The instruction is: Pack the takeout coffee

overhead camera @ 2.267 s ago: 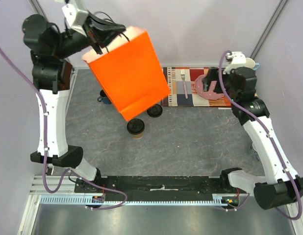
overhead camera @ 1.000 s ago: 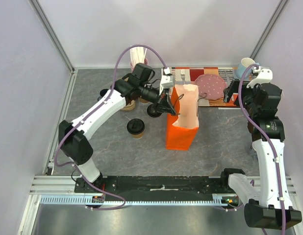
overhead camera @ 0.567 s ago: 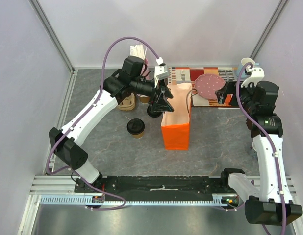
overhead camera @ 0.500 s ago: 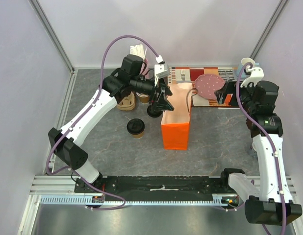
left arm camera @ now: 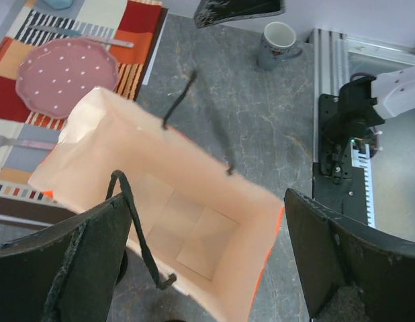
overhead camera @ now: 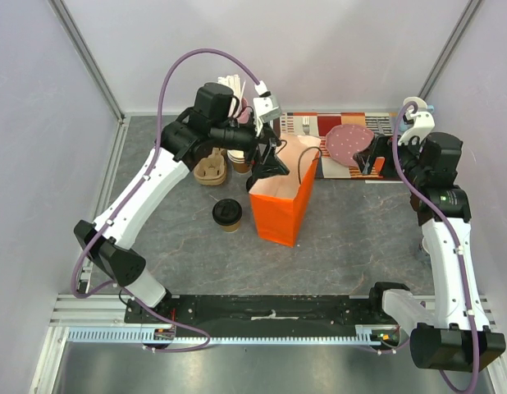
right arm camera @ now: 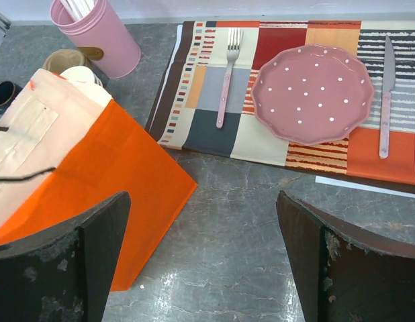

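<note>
Standing beside orange bag (overhead camera: 280,217), takeout coffee (overhead camera: 227,213), apart from left tool (overhead camera: 268,171).

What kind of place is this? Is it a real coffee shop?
Probably not: it looks like a robot practice booth set up like a café table. Plain walls close in a grey table holding a striped placemat with a pink plate, an orange paper bag and a lidded takeout coffee.

orange bag (right arm camera: 93,181) beside striped placemat (right arm camera: 274,100)
</note>
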Tool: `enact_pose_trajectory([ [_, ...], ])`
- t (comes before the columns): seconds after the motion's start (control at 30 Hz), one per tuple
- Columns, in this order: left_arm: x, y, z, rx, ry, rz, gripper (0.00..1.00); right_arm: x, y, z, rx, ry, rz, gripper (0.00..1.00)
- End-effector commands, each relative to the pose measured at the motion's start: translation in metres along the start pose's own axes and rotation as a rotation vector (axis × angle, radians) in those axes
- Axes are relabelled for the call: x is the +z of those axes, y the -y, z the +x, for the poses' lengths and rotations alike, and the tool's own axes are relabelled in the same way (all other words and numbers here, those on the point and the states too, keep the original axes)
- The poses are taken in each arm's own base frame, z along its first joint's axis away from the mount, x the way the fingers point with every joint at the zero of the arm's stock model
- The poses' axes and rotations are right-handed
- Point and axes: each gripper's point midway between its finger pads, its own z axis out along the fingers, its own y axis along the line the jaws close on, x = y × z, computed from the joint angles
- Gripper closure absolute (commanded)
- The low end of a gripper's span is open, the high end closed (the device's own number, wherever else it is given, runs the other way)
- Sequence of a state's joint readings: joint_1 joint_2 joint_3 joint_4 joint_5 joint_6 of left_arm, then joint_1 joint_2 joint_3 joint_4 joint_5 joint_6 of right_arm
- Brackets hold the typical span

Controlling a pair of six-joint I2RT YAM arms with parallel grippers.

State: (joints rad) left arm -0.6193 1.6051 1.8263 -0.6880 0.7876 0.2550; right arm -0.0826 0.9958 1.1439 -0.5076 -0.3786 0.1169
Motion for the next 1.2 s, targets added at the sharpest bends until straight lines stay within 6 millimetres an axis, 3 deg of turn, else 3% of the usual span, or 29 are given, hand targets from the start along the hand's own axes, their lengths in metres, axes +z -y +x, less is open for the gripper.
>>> enact_pose_trajectory([
  [0.0, -0.016, -0.014, -0.009, 0.019, 0.01, -0.11, 0.0, -0.007, -0.013, -0.029, -0.039, 0.089, -0.046, 0.02],
  [0.1, -0.036, -0.026, -0.035, 0.044, 0.065, -0.186, 0.0, -0.007, -0.018, -0.028, -0.045, 0.085, -0.068, 0.02],
  [0.23, -0.061, -0.021, -0.064, 0.108, 0.106, -0.213, 0.0, -0.004, -0.028, -0.028, -0.042, 0.076, -0.121, 0.02],
  [0.33, -0.076, -0.015, -0.074, 0.115, 0.131, -0.202, 0.0, -0.005, -0.033, -0.031, -0.045, 0.082, -0.135, 0.02],
  [0.43, -0.1, -0.022, -0.077, 0.058, 0.167, -0.223, 0.0, -0.005, -0.034, -0.032, -0.047, 0.082, -0.14, 0.02],
  [0.5, -0.122, -0.048, -0.071, 0.011, 0.186, -0.315, 0.0, -0.005, -0.035, -0.03, -0.048, 0.078, -0.144, 0.02],
  [0.6, -0.139, -0.097, -0.03, -0.052, 0.135, -0.497, 0.1, -0.003, -0.036, -0.027, -0.047, 0.072, -0.146, 0.02],
  [0.63, -0.14, -0.12, 0.003, -0.095, 0.066, -0.588, 0.15, -0.002, -0.035, -0.026, -0.048, 0.068, -0.143, 0.02],
  [0.67, -0.14, -0.134, 0.024, -0.107, 0.022, -0.639, 0.28, -0.002, -0.036, -0.025, -0.047, 0.067, -0.145, 0.02],
  [0.7, -0.141, -0.149, 0.038, -0.097, -0.011, -0.692, 0.34, 0.0, -0.037, -0.025, -0.046, 0.065, -0.146, 0.02],
  [0.73, -0.143, -0.165, 0.075, -0.151, -0.088, -0.774, 0.37, 0.001, -0.036, -0.025, -0.045, 0.063, -0.143, 0.02],
  [0.8, -0.136, -0.181, 0.119, -0.216, -0.149, -0.825, 0.39, 0.002, -0.037, -0.023, -0.049, 0.057, -0.146, 0.02],
  [0.9, -0.137, -0.206, 0.159, -0.282, -0.164, -0.955, 0.35, 0.004, -0.037, -0.02, -0.057, 0.051, -0.14, 0.02],
  [0.93, -0.145, -0.216, 0.171, -0.295, -0.183, -1.038, 0.35, 0.004, -0.037, -0.019, -0.059, 0.05, -0.136, 0.02],
  [1.03, -0.156, -0.243, 0.198, -0.337, -0.206, -1.177, 0.38, 0.008, -0.041, -0.014, -0.075, 0.036, -0.145, 0.01],
  [1.17, -0.153, -0.264, 0.235, -0.423, -0.256, -1.201, 0.39, 0.014, -0.041, -0.008, -0.088, 0.018, -0.137, 0.02],
])
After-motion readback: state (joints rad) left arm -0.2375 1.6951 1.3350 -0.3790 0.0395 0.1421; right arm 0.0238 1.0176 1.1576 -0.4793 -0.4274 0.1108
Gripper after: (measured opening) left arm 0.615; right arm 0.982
